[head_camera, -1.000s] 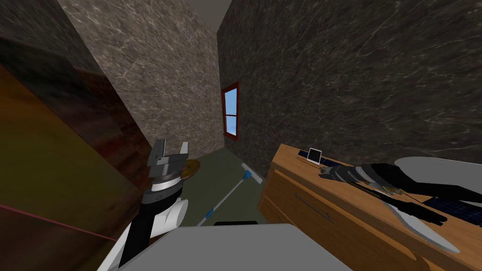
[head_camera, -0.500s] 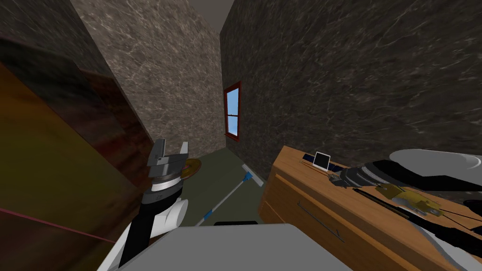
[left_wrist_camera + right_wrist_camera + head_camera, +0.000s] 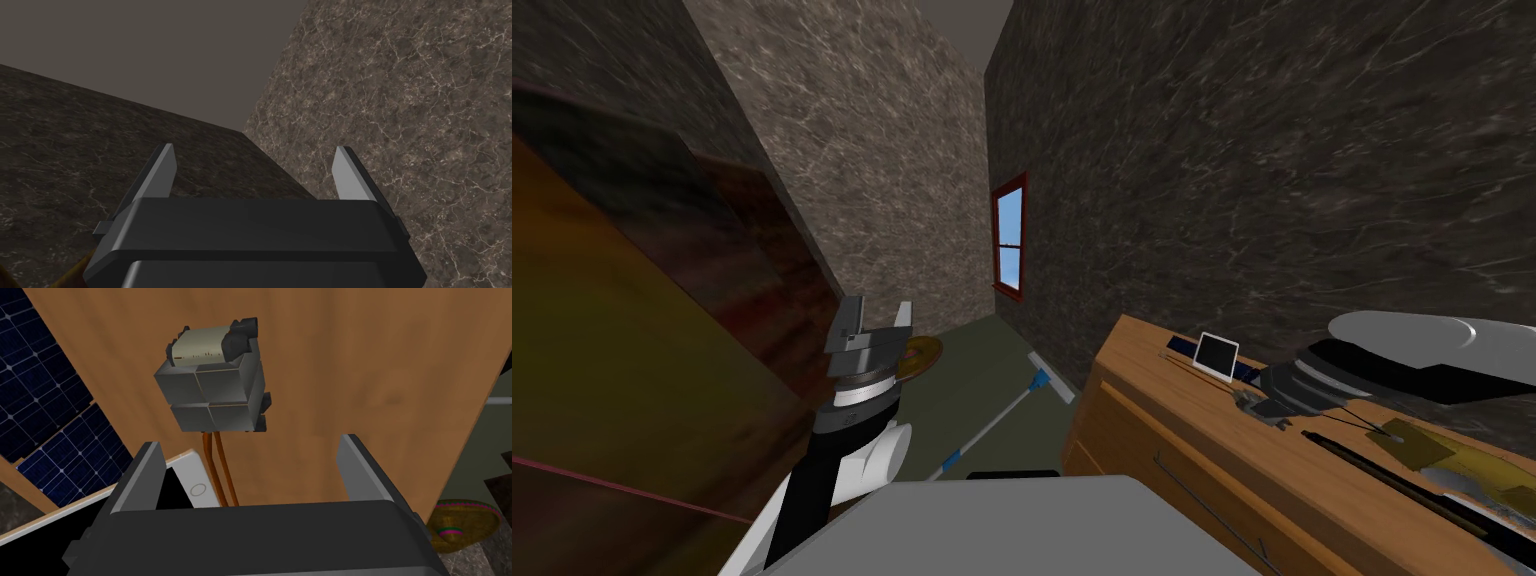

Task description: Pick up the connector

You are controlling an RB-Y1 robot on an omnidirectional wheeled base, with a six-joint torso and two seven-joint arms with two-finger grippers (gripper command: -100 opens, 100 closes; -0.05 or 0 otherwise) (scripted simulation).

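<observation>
- The right gripper (image 3: 252,473) hangs over the top of a wooden dresser (image 3: 380,363). Its fingers are spread wide and there's nothing in them.
- The connector (image 3: 215,383) is a chunky grey block with a paler cap. It sits on the dresser top just past the fingertips, not between them, and a bit closer to the finger on the tablet side.
- Two thin orange wires (image 3: 220,468) run from the connector back between the fingers, toward the gripper's body.
- A white tablet (image 3: 192,488) with a round button is just beside those wires. A dark blue solar panel (image 3: 45,413) is right next to it, along the dresser's wall side.
- A long dark rod (image 3: 1372,465) lies further along the dresser, near the right arm.
- The left gripper (image 3: 877,315) is held up off to the left, well apart from the dresser, with its fingers apart and empty too.
- Down on the floor there's a broom (image 3: 1002,415) and a round striped hat (image 3: 465,520).
</observation>
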